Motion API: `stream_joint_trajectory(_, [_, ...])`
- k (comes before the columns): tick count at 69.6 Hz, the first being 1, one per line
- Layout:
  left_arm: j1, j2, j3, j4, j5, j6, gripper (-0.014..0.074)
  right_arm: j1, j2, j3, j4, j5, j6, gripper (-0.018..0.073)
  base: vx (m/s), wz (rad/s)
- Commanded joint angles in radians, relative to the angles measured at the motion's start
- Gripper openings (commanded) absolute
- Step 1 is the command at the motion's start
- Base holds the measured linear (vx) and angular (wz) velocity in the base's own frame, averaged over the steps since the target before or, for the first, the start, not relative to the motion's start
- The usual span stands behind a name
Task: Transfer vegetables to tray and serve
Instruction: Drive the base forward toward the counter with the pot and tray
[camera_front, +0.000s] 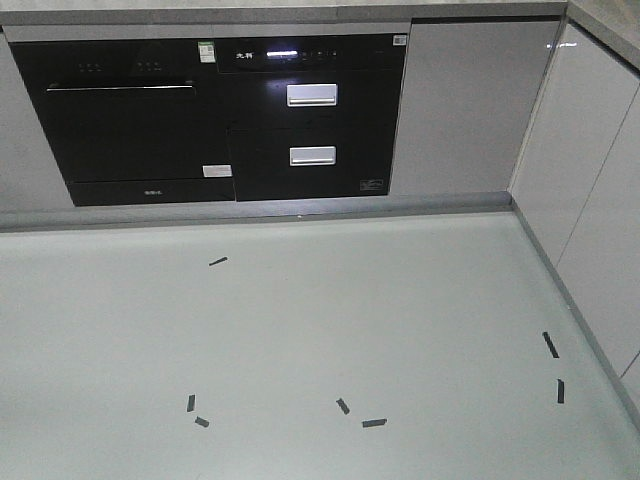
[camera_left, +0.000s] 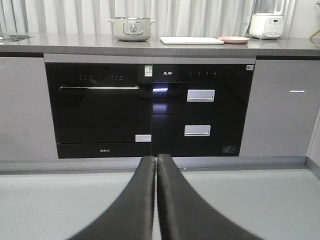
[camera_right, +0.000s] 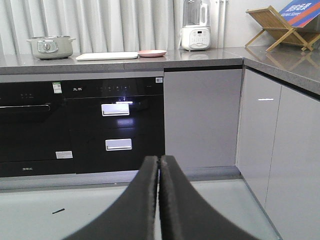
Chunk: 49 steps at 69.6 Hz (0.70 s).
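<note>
Left gripper (camera_left: 156, 158) and right gripper (camera_right: 159, 159), both black and curved, are clenched tip to tip with nothing between them, pointing level forward at about counter height.
Beyond the pressed-together jaws lies pale grey floor (camera_front: 300, 330) with short black tape marks (camera_front: 374, 423), then glossy black built-in appliances (camera_left: 100, 110) under a grey stone countertop (camera_left: 75, 47). On it the large cream-white rectangular plastic tray (camera_left: 191, 40) lies flat between a pale lidded pot (camera_left: 131, 28) and a round pink plate (camera_left: 233, 39). What either holds cannot be told.

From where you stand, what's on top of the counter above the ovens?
A lidded pot, a white tray, a pink plate and a white blender. Seen edge-on, whatever lies on the tray or plate is hidden.
</note>
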Motion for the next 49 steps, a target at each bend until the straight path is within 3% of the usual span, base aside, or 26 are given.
stream_joint_trajectory(1, [0.002,-0.015,0.008,0.000,-0.069,0.000,-0.0008,-0.006,-0.001,0.006,-0.008,-0.079,-0.002,-0.0004,0.00,0.00])
stream_joint_trajectory(49, [0.002,-0.015,0.008,0.000,-0.069,0.000,-0.0008,-0.006,-0.001,0.006,-0.008,-0.079,-0.002,-0.0004,0.00,0.00])
